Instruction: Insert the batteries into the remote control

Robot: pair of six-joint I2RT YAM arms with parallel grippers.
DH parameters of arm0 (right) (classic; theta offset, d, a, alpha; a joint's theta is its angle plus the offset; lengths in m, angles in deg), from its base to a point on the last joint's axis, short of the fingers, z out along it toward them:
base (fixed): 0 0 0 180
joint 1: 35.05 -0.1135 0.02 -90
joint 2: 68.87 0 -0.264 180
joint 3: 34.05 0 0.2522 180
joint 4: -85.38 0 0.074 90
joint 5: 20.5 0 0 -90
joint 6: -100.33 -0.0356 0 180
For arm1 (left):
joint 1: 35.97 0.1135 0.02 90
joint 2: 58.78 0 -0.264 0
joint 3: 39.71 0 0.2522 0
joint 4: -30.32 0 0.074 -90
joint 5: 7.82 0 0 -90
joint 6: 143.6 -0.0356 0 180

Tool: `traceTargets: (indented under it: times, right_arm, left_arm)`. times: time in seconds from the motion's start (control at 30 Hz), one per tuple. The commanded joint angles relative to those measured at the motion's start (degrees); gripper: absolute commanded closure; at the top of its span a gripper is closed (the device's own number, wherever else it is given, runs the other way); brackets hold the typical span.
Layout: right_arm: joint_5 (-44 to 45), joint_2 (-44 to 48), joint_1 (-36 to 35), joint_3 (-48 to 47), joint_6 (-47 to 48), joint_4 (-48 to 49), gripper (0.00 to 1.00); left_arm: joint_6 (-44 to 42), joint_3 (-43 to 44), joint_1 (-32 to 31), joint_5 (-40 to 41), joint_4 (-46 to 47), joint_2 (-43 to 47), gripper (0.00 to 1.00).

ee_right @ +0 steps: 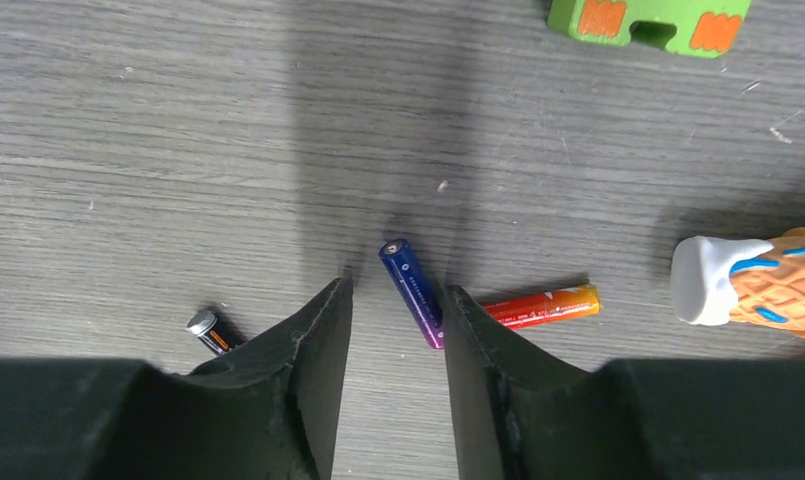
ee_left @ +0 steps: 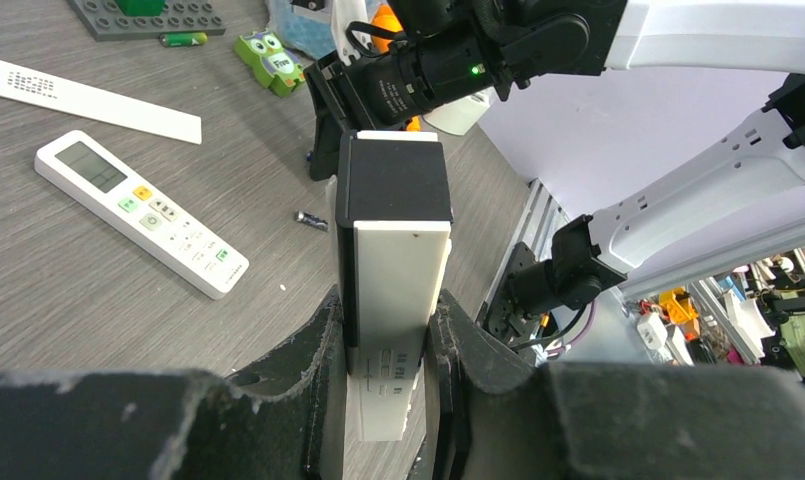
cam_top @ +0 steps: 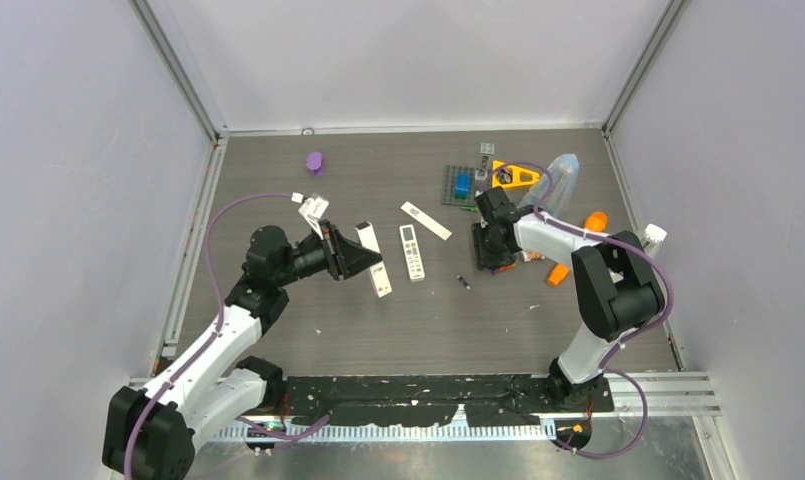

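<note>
From above, the left gripper (cam_top: 370, 260) is clamped on a white remote (cam_top: 380, 272), left of centre over the grey wood-grain table (cam_top: 378, 330). A second remote (cam_top: 412, 252) lies just beside it. The right gripper (cam_top: 496, 260) points down near a grey baseplate (cam_top: 448, 195) bearing a blue brick (cam_top: 462, 184). Pale walls (cam_top: 408, 60) enclose the table.

The left wrist view shows the fingers (ee_left: 308, 350) pinching the white remote's near end.

In the right wrist view the jaws stand partly apart, straddling the blue battery (ee_right: 412, 292), which lies slantwise on the table and touches the right finger. The red-orange battery (ee_right: 538, 305) lies just right of that finger, and the blackish battery (ee_right: 210, 331) just left of the other.
</note>
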State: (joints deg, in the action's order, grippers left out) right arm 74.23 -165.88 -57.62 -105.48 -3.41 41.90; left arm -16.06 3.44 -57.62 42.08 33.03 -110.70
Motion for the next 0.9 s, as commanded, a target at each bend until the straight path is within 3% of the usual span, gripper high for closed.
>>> traceTargets:
  times: [0.0,0.27,0.33,0.57,0.7,0.87]
  right_arm:
    - [-2.9,0.9,0.7,0.0,-1.6,-0.9,0.59]
    - [-2.9,0.8,0.9,0.4,-1.2,1.9,0.87]
    - [-3.6,3.4,0.7,1.4,-1.4,3.9,0.9]
    - [-10.7,19.4,-4.9,2.2,-4.2,8.6,0.93]
    - [-10.7,30.0,-14.3,-0.5,-5.9,12.6,0.93]
    - [-6.4,33.0,-23.9,-4.9,-7.6,16.3,0.93]
  left_arm:
    - [1.3,-0.2,0.3,-1.1,4.5,-0.1,1.0]
    - [4.7,-0.8,0.3,-1.7,8.8,-1.6,1.0]
    - [6.6,-1.5,0.3,-1.6,11.0,-1.9,1.0]
    - [18.9,-4.3,0.2,3.1,22.5,-2.2,1.0]
    - [26.7,-5.1,0.2,7.1,27.9,-2.5,1.0]
    - [35.6,-5.2,0.2,8.5,33.3,-3.5,1.0]
